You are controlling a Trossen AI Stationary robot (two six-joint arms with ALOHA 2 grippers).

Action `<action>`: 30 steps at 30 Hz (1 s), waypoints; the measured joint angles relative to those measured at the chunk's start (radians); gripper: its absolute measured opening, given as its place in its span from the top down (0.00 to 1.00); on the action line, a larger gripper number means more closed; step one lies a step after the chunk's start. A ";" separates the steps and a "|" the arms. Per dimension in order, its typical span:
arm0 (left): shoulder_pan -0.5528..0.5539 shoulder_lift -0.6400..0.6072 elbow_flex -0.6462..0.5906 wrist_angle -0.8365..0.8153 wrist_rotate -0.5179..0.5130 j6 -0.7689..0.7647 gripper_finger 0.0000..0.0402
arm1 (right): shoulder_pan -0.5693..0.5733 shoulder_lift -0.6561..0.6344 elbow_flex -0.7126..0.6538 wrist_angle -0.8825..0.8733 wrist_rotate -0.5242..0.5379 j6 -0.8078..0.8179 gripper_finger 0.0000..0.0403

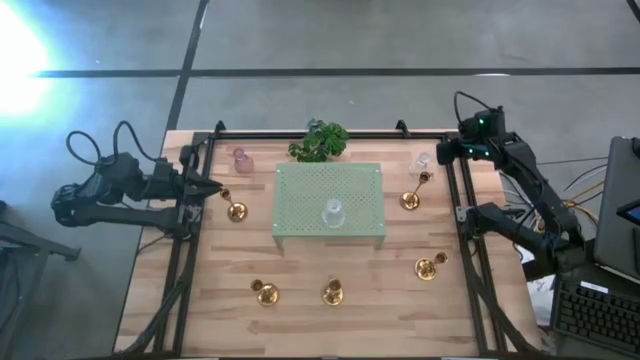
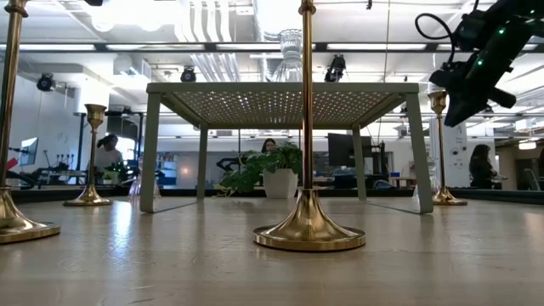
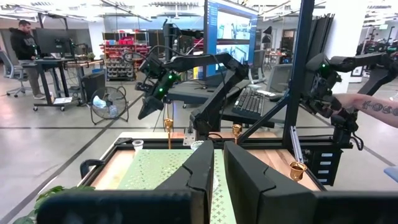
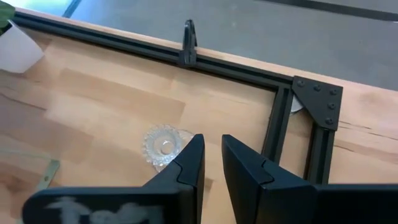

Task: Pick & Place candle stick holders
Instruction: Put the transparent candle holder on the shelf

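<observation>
Five gold candle stick holders stand on their round bases on the wooden table: (image 1: 236,211), (image 1: 411,198), (image 1: 428,267), (image 1: 265,292), (image 1: 333,292). A pink glass holder (image 1: 241,160) stands far left. One clear glass holder (image 1: 421,162) stands far right, and another (image 1: 333,213) sits on top of the green stand. My right gripper (image 4: 212,155) hovers above the far right corner, tilted down and shut with nothing between its fingers, next to the clear glass holder (image 4: 163,146). My left gripper (image 3: 217,168) waits level at the table's left edge, shut and holding nothing.
The pale green perforated stand (image 1: 329,205) fills the table's middle, with a leafy plant (image 1: 318,140) behind it. A black frame rail (image 4: 273,134) runs along the far and right edges near my right gripper. A person's forearm (image 3: 373,107) shows beyond the table's right side.
</observation>
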 joint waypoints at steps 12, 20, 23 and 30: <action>0.000 0.000 0.000 0.000 0.000 0.000 0.89 | 0.001 -0.050 0.077 -0.141 -0.219 0.019 0.94; 0.000 0.000 0.000 0.000 0.000 0.000 0.89 | 0.090 -0.110 0.110 -0.091 -0.413 0.098 0.98; 0.000 0.000 0.000 0.000 0.000 0.000 0.89 | 0.183 -0.122 0.067 0.046 -0.427 0.195 0.98; 0.000 0.000 0.000 0.000 0.000 0.000 0.89 | 0.472 -0.099 -0.005 0.295 0.158 0.283 0.98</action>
